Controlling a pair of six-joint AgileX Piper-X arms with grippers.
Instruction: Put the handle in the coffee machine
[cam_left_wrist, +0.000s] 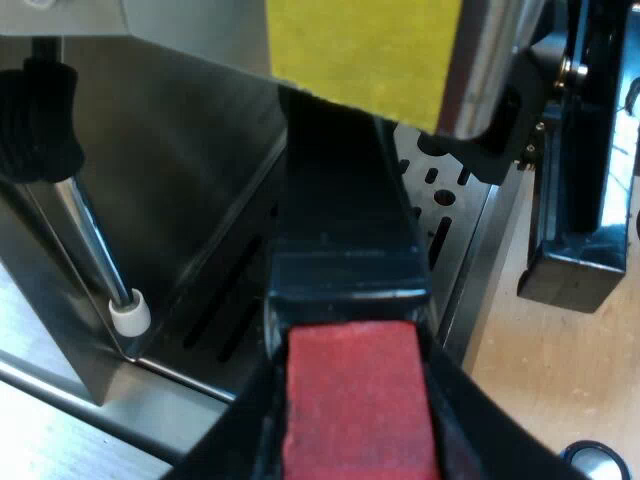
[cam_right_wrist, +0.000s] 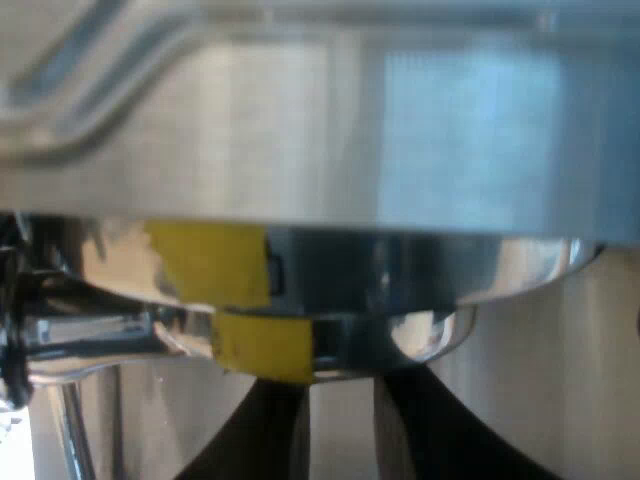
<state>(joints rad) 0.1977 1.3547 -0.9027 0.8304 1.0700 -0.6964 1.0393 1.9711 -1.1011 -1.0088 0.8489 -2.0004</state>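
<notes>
The espresso machine (cam_right_wrist: 320, 130) looms close, with yellow tape on its brew head. The holder (cam_left_wrist: 345, 220) sits up under that head, its handle reaching out over the drip tray (cam_left_wrist: 440, 200). My left pincer (cam_left_wrist: 350, 385) is clamped on the handle's red end. The right pincer (cam_right_wrist: 345, 435) hovers just below the head, spread and empty. Seating looks done, so a firm locking twist probably comes next. The steam wand (cam_left_wrist: 95, 250) hangs near, clear of the handle.

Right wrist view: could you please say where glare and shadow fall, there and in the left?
Right wrist view: a bluish sheen on the machine's panel, bright reflections on the metal ring by the yellow tape. Left wrist view: the handle lies in shadow, its red end well lit.
</notes>
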